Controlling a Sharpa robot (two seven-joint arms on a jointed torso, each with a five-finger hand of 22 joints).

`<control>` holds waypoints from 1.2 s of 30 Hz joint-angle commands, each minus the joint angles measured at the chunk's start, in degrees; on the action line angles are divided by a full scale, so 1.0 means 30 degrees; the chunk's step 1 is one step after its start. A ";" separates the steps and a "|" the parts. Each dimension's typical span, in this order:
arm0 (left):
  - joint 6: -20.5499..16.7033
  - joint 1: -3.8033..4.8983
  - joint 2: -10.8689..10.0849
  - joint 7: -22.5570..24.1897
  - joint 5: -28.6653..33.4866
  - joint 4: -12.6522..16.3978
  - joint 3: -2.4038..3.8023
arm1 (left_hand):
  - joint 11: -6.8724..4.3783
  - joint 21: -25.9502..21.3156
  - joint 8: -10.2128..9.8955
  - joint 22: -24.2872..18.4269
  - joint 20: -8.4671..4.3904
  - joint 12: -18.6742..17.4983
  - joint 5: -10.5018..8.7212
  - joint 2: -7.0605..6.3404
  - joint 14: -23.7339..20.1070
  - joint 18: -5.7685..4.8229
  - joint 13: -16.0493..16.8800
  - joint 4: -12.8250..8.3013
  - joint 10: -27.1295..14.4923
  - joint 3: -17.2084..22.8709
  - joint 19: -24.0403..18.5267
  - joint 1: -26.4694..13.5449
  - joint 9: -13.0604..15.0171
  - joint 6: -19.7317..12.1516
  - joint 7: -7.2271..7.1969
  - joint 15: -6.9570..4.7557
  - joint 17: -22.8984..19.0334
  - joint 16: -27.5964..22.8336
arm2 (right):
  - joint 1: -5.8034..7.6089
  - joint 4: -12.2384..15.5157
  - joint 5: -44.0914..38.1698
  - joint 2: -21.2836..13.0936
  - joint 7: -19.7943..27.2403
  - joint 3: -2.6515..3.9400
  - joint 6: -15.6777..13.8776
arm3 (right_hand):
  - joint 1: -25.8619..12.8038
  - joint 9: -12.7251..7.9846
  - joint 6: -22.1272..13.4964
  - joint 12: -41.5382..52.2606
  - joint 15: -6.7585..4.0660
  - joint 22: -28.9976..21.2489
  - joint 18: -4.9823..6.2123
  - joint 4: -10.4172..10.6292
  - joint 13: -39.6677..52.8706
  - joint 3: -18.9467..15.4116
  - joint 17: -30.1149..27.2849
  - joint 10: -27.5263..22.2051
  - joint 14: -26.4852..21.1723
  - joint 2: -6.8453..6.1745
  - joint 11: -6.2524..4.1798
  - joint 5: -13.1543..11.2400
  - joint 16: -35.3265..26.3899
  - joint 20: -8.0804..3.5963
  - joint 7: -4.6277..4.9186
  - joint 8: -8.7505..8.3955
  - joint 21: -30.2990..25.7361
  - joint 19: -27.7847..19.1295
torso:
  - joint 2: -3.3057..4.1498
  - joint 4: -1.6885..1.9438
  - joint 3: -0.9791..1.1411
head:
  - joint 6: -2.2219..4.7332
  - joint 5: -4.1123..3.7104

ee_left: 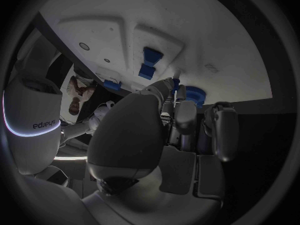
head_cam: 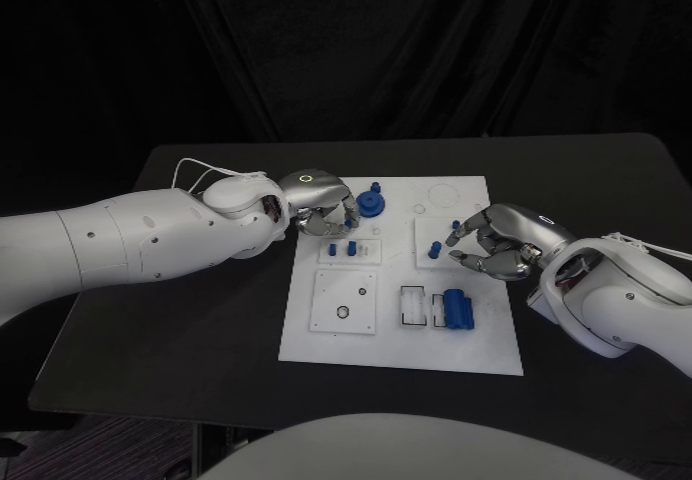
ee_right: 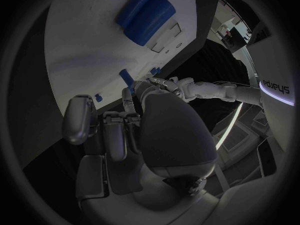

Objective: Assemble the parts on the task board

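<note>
The white task board [head_cam: 404,335] lies mid-table. My left hand [head_cam: 325,205] hovers over its far left part, beside a round blue gear part [head_cam: 372,205], also seen as the gear part [ee_left: 189,93]. Its fingertips pinch a small blue peg [ee_left: 176,81] just above two blue pegs [head_cam: 342,250] standing in the board. My right hand [head_cam: 498,245] hangs over the board's right side with fingers apart and curved, holding nothing. Small blue pegs [head_cam: 436,250] stand just in front of its fingertips [ee_right: 127,92]. Two blue cylinders [head_cam: 456,308] lie side by side near the front right.
A small inset plate with round holes [head_cam: 346,300] sits at the board's front left, and rectangular slots [head_cam: 414,305] lie beside the cylinders. The black table [head_cam: 188,320] surrounds the board on all sides.
</note>
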 commanded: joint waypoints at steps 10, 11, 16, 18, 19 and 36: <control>0.0719 -0.0092 -0.0037 -0.0136 -0.0078 -0.0008 -0.0026 | -0.0158 -0.0747 -0.0337 0.3343 -0.0010 -0.0294 -0.0280 -0.0147 -0.0495 0.0328 -0.0008 0.0000 -0.0284 0.0074 -0.0529 -0.0034 0.0035 -0.0359 -0.0069 -0.0013 -0.0631 -0.0414 | -0.0029 0.0033 -0.0010 -0.0006 -0.0070 0.0011 0.0075 | -0.0057 -0.0020 0.0163 -0.0128 -0.0175 0.2920 0.0241 0.0039 0.4263 0.0108 0.4455 0.1234 0.1803 -0.0036 -0.0108 0.0082 -0.0105 -0.0070 0.0014 0.0050 -0.0098 -0.0068 | 0.0018 0.0018 0.0004 | 0.0003 -0.0021; 0.0793 -0.0092 -0.0040 -0.0128 -0.0078 -0.0008 -0.0026 | -0.0158 -0.1014 -0.0503 0.3243 -0.0010 -0.0390 -0.0447 -0.0240 -0.0597 0.0386 -0.0026 0.0025 -0.0423 0.0057 -0.0676 -0.0095 -0.0013 -0.0605 -0.0176 -0.0008 -0.0777 -0.0495 | -0.0029 0.0037 -0.0010 -0.0009 -0.0076 0.0011 0.0084 | -0.0057 -0.0020 0.0163 -0.0128 -0.0175 0.2920 0.0241 0.0039 0.4263 0.0108 0.4455 0.1234 0.1803 -0.0036 -0.0108 0.0082 -0.0105 -0.0070 0.0014 0.0050 -0.0098 -0.0068 | 0.0019 0.0024 0.0003 | 0.0003 -0.0021; 0.1005 -0.0094 -0.0039 -0.0086 -0.0078 -0.0002 -0.0026 | -0.0054 -0.1724 -0.1005 0.2962 0.0014 -0.0602 -0.1026 -0.0442 -0.0870 0.0506 -0.0015 0.0152 -0.0772 0.0060 -0.0992 -0.0271 -0.0142 -0.1303 -0.0614 0.0057 -0.1105 -0.0659 | -0.0030 0.0044 -0.0010 -0.0004 -0.0086 0.0011 0.0113 | -0.0055 -0.0023 0.0164 -0.0161 -0.0176 0.2909 0.0248 0.0037 0.4226 0.0118 0.4438 0.1199 0.1797 -0.0032 -0.0111 0.0084 -0.0119 -0.0072 0.0015 0.0047 -0.0136 -0.0082 | 0.0020 0.0003 0.0005 | 0.0003 0.0039; 0.1036 -0.0095 -0.0034 -0.0084 -0.0078 0.0000 -0.0026 | -0.0014 -0.1862 -0.1166 0.2904 0.0030 -0.0641 -0.1204 -0.0508 -0.0913 0.0520 0.0005 0.0204 -0.0855 0.0051 -0.1022 -0.0328 -0.0187 -0.1525 -0.0758 0.0088 -0.1152 -0.0673 | -0.0030 0.0045 -0.0010 -0.0003 -0.0093 0.0011 0.0127 | -0.0055 -0.0023 0.0164 -0.0161 -0.0176 0.2909 0.0248 0.0037 0.4226 0.0118 0.4438 0.1199 0.1797 -0.0032 -0.0111 0.0084 -0.0119 -0.0072 0.0015 0.0047 -0.0136 -0.0082 | 0.0024 -0.0005 0.0008 | 0.0003 0.0057; 0.1044 -0.0095 -0.0028 -0.0089 -0.0078 -0.0002 -0.0026 | -0.0006 -0.1913 -0.1209 0.2883 0.0036 -0.0649 -0.1241 -0.0521 -0.0924 0.0527 0.0013 0.0217 -0.0876 0.0055 -0.1034 -0.0337 -0.0199 -0.1579 -0.0792 0.0094 -0.1162 -0.0674 | -0.0030 0.0045 -0.0010 -0.0002 -0.0096 0.0011 0.0133 | -0.0055 -0.0023 0.0164 -0.0161 -0.0176 0.2909 0.0248 0.0037 0.4226 0.0118 0.4438 0.1199 0.1797 -0.0032 -0.0111 0.0084 -0.0119 -0.0072 0.0015 0.0047 -0.0136 -0.0082 | 0.0024 -0.0001 0.0005 | 0.0003 0.0063; 0.0960 -0.0103 -0.0017 -0.0319 -0.0078 -0.0069 -0.0026 | 0.0103 -0.2589 -0.1461 0.2608 0.0076 -0.0754 -0.1281 -0.0507 -0.1163 0.0643 0.0064 0.0316 -0.1162 0.0127 -0.1278 -0.0352 -0.0261 -0.1861 -0.0912 0.0164 -0.1525 -0.0833 | -0.0028 0.0055 -0.0010 -0.0022 -0.0175 0.0011 0.0307 | -0.0048 -0.0023 0.0184 -0.0191 -0.0178 0.2915 0.0244 0.0028 0.4193 0.0134 0.4425 0.1170 0.1793 -0.0027 -0.0116 0.0084 -0.0129 -0.0074 0.0009 0.0055 -0.0119 -0.0075 | 0.0011 0.0014 0.0006 | 0.0003 0.0075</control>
